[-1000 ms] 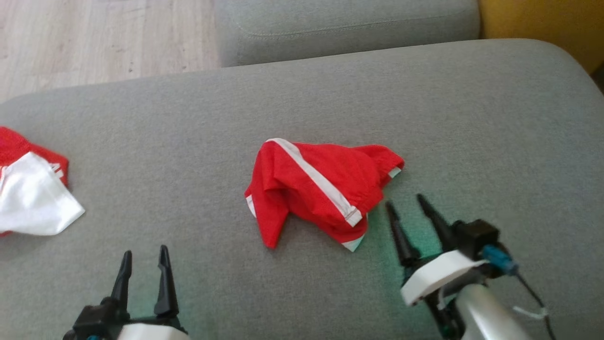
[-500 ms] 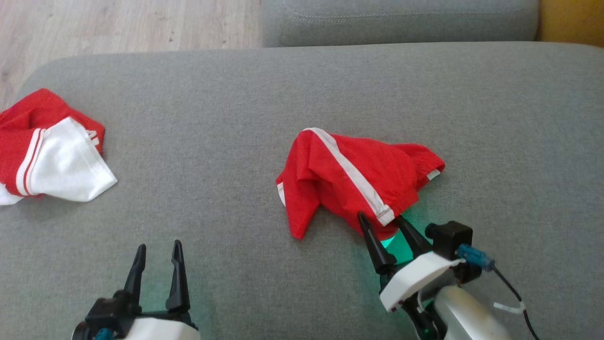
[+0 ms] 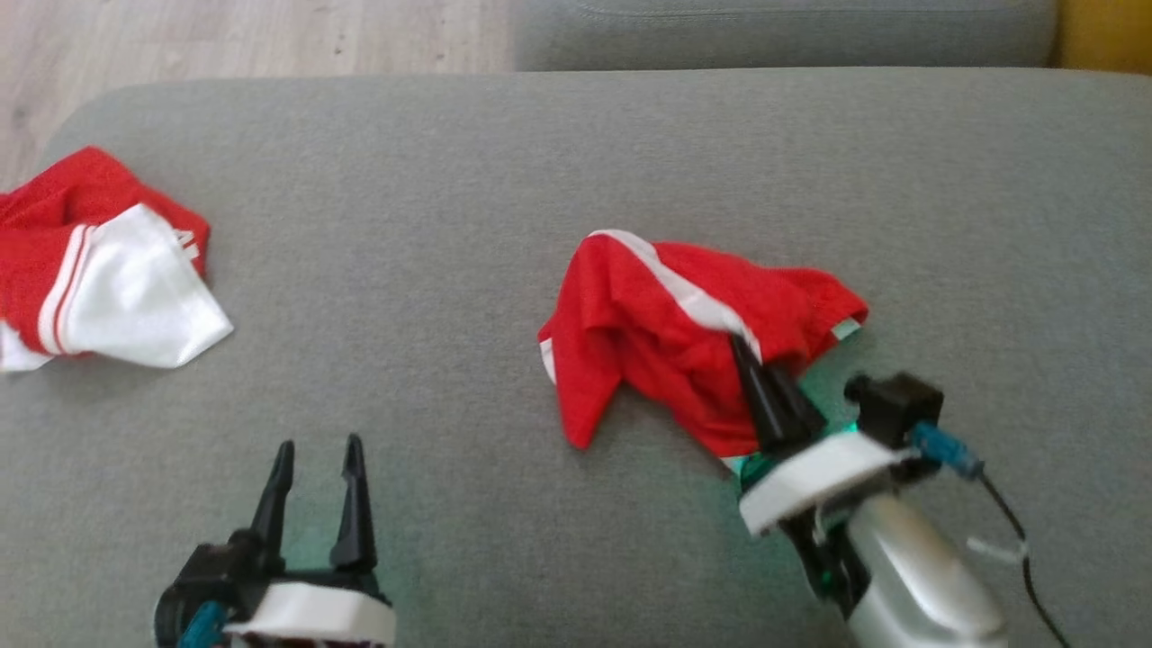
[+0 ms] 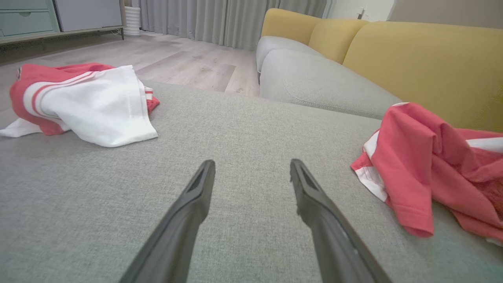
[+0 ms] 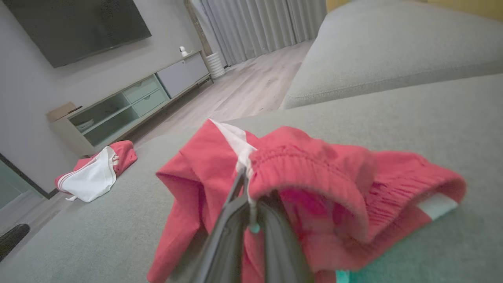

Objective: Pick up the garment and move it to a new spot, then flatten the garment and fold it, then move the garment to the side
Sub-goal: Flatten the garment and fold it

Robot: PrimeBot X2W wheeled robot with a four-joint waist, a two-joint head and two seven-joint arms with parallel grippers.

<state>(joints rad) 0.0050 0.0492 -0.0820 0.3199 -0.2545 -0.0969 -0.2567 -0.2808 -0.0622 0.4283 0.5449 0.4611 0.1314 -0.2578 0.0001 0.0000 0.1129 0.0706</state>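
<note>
**Folds and frame edges are hiding parts of the scene**

The garment (image 3: 657, 333) is lying bunched over itself, so its underside and full outline are being hidden. In the head view its folds are covering part of the right pincer (image 3: 745, 353) fingers, and that arm is showing blurred. The left edge there is cutting off the red-and-white cloth (image 3: 117, 288), and the bottom edge is cutting off the left pincer (image 3: 319, 443) base. In the left wrist view the right edge is slicing through the garment. In the right wrist view a dark shape (image 5: 11, 237) is poking in at the left edge, too little of it to identify.
</note>
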